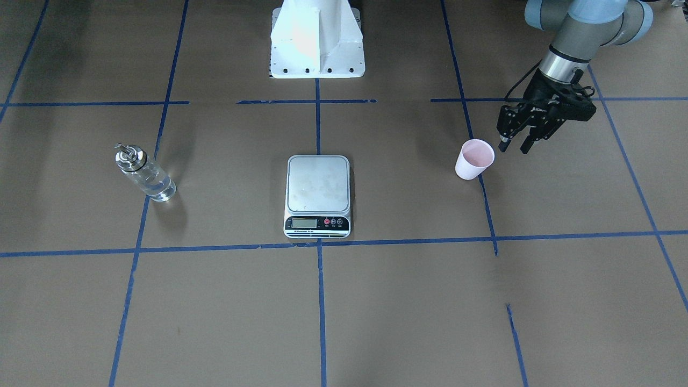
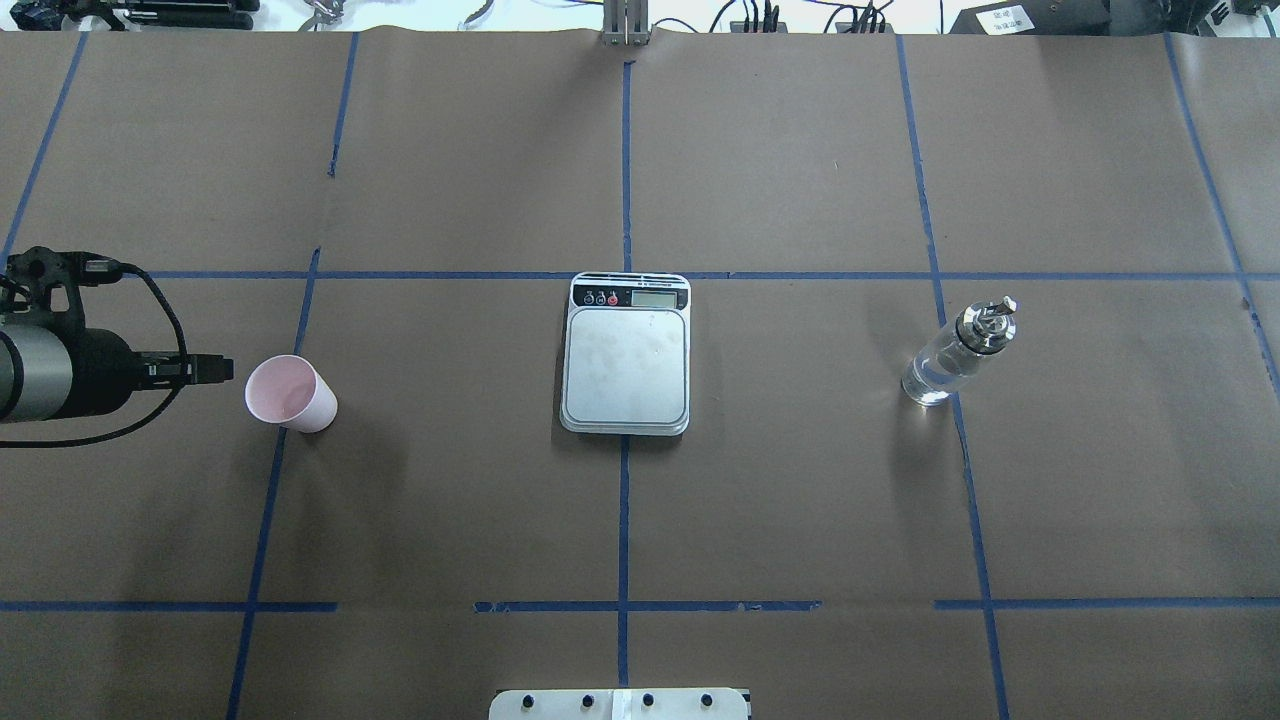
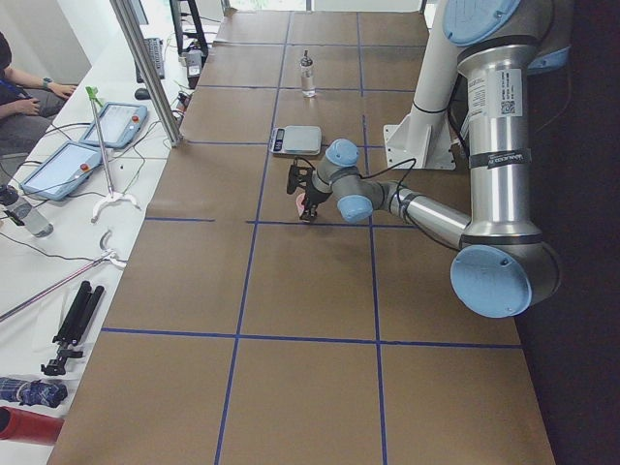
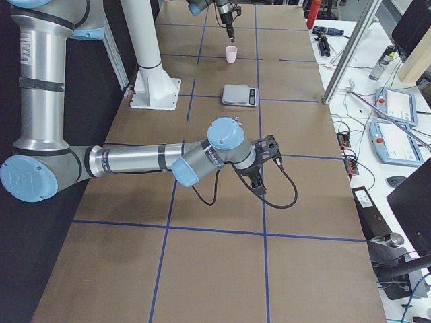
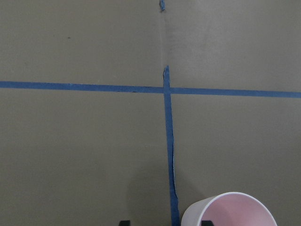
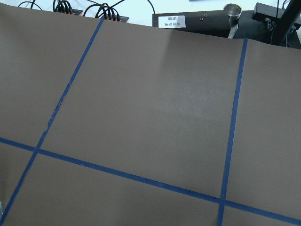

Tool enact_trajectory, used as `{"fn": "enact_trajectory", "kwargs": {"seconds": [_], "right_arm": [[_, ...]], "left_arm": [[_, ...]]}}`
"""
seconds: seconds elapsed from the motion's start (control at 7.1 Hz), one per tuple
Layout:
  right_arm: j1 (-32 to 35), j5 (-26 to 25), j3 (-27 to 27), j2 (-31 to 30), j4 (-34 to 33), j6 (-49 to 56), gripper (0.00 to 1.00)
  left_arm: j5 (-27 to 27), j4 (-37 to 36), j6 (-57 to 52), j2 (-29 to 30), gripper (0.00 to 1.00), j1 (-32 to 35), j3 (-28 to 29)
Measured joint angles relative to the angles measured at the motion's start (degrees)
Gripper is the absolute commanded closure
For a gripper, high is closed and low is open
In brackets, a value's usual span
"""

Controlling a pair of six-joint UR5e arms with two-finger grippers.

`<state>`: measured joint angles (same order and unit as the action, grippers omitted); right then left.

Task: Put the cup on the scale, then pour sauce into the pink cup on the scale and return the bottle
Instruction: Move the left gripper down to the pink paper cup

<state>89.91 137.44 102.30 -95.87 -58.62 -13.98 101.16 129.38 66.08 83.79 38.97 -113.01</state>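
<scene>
L gripper (image 1: 513, 147) hovers above cup height just beside cup (image 2: 290, 393), fingers spread w/ nothing between them and not touching it, prob. lined up for a grasp from above. Cup stands upright on table (image 2: 780, 480), well left of scale (image 2: 625, 350). Its mouth is up, long axis vertical. Scale sits centre, prob. so both arms can reach, w/ display end facing away from robot. Bottle (image 2: 948, 358) stands upright well right of scale, on R arm's side, axis vertical, spout approx. pointing outward to the right. R gripper (image 4: 259, 180) shows only in the side view, above table; it's fully open.
</scene>
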Motion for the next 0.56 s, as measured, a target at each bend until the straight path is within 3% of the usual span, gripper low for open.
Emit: {"fn": "enact_trajectory", "kwargs": {"seconds": [0.56], "right_arm": [[0.0, 0.0, 0.0, 0.0, 0.0, 0.0, 0.00]], "left_arm": [[-0.6, -3.6, 0.2, 3.0, 0.54, -2.1, 0.9]]}}
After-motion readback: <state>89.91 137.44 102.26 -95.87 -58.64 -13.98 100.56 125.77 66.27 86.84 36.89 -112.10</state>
